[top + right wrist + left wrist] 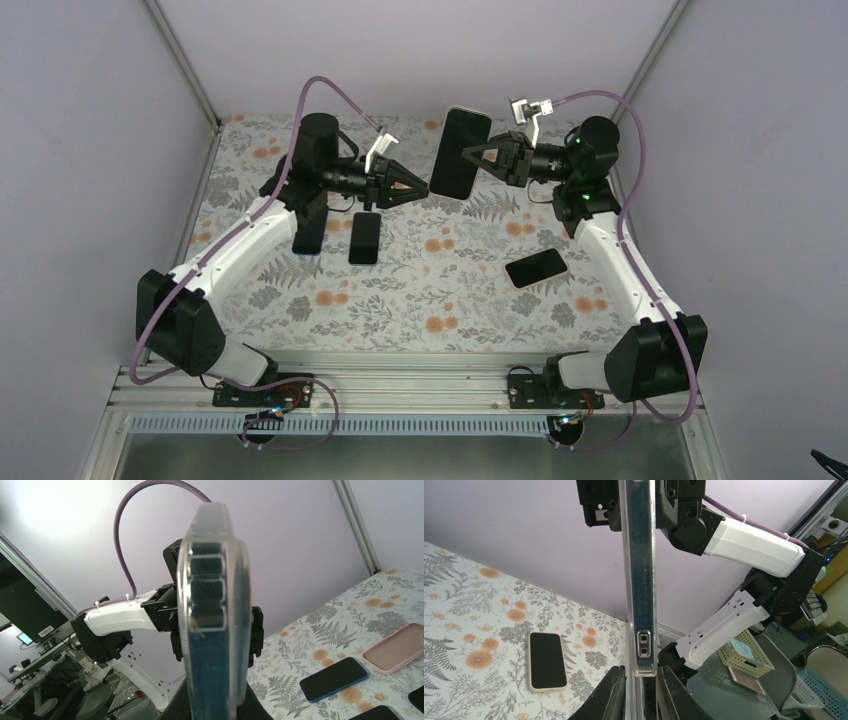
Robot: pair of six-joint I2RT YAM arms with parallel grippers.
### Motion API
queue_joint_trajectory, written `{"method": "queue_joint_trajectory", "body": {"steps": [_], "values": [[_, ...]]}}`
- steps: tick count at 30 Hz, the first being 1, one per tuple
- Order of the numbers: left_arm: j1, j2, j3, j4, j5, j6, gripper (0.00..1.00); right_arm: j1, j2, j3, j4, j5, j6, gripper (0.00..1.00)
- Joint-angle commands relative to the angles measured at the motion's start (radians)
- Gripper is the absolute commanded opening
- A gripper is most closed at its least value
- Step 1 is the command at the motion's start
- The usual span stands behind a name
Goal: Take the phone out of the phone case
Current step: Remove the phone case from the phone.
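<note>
A dark blue phone in a clear case (460, 152) is held upright in the air above the back of the table. My right gripper (470, 153) is shut on it from the right. The right wrist view shows the phone edge-on (212, 630), rising from between the fingers of that gripper (215, 700). My left gripper (427, 190) is at the phone's lower left end. In the left wrist view its jaws (640, 672) stand slightly open on either side of the case's end (639, 580), with small gaps and no grip.
On the floral table lie a black phone (365, 238) and a dark one (309, 228) under the left arm, and a black phone (536, 267) on the right. A cream-cased phone (547, 661), a pink case (396, 648) and a blue phone (336, 678) also show.
</note>
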State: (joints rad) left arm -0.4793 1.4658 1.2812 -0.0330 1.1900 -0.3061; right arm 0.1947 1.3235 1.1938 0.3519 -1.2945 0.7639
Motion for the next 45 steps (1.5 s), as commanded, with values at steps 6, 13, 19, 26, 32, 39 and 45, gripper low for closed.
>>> {"method": "queue_joint_trajectory", "body": {"steps": [6,13,19,26,32,39,45], "values": [[0.018,0.056,0.029,-0.027,-0.112,-0.022,0.14,0.016,-0.026,-0.009,0.128,-0.046,0.061,0.04],[0.022,0.069,0.033,-0.038,-0.145,-0.024,0.13,0.026,-0.027,-0.016,0.162,-0.062,0.081,0.04],[0.032,0.082,0.025,-0.051,-0.183,-0.024,0.13,0.034,-0.026,-0.022,0.211,-0.079,0.116,0.04],[0.043,0.097,0.008,-0.048,-0.204,-0.033,0.13,0.037,-0.024,-0.043,0.304,-0.093,0.188,0.04],[0.044,0.107,0.002,-0.053,-0.219,-0.029,0.13,0.040,-0.024,-0.051,0.353,-0.100,0.222,0.04],[0.046,0.122,-0.016,-0.053,-0.245,-0.033,0.12,0.042,-0.021,-0.060,0.401,-0.103,0.261,0.04],[0.047,0.129,-0.052,-0.038,-0.264,-0.043,0.12,0.042,-0.019,-0.056,0.439,-0.104,0.289,0.04]]}}
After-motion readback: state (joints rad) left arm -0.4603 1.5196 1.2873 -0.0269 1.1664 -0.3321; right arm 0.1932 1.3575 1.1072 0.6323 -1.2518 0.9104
